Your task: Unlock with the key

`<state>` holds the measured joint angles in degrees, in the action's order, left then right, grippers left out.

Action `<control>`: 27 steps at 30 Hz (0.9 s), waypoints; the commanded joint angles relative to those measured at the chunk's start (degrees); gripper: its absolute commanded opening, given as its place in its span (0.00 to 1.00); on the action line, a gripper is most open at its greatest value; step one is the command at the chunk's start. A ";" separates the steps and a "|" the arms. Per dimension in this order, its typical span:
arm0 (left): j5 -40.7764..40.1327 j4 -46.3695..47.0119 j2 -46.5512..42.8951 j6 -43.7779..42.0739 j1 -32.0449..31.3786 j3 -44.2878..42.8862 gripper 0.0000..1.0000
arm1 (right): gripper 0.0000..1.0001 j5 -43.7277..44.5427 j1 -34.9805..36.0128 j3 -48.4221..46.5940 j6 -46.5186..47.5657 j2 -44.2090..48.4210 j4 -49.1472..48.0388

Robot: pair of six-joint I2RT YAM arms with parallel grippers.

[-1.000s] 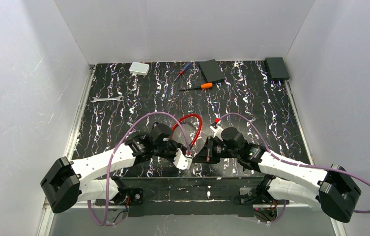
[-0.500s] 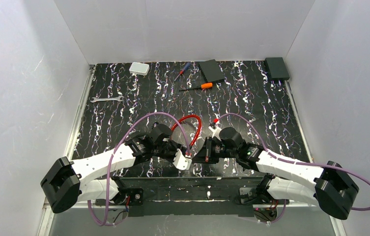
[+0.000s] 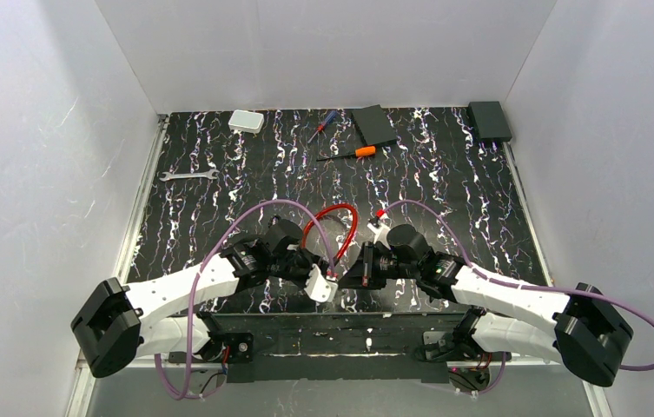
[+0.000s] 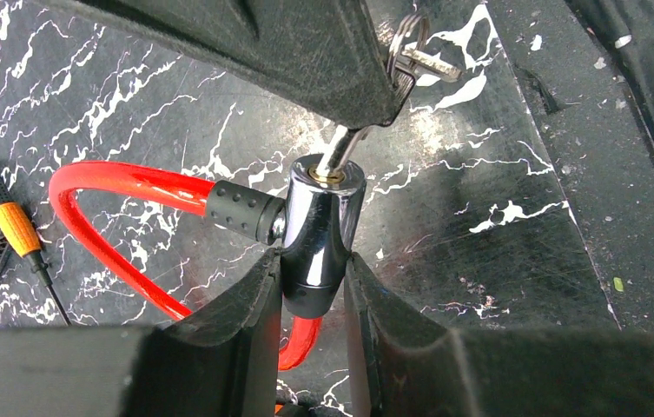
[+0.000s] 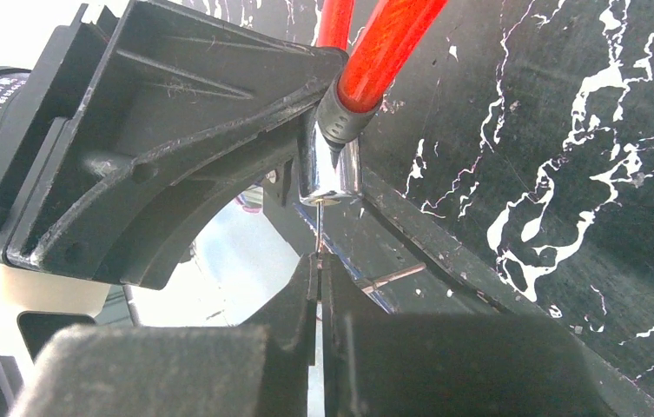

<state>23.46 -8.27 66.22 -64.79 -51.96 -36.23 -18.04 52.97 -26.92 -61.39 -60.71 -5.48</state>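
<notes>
From above, the left gripper and right gripper meet tip to tip near the table's near edge, at the foot of the red cable loop. The key is too small to make out there.

The left wrist view shows the left gripper clamped on the chrome lock cylinder. The key enters its top, head hidden behind the right gripper.

In the right wrist view, the right gripper pinches the key tight; only an edge-on sliver shows.
</notes>
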 commanded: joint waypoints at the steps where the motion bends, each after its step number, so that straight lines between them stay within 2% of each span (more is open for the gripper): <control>1: 3.46 1.46 -2.60 -2.58 -0.34 0.04 0.00 | 0.01 -0.19 0.12 -2.18 -0.95 -0.29 -5.07; 27: 1.68 2.27 -4.47 -3.14 -1.85 1.11 0.00 | 0.01 2.80 -0.15 -3.19 -6.94 -1.54 -3.54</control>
<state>22.11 -8.21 64.69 -67.48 -52.80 -35.22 -18.33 53.01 -27.33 -67.18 -62.02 -6.11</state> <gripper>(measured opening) 0.240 0.040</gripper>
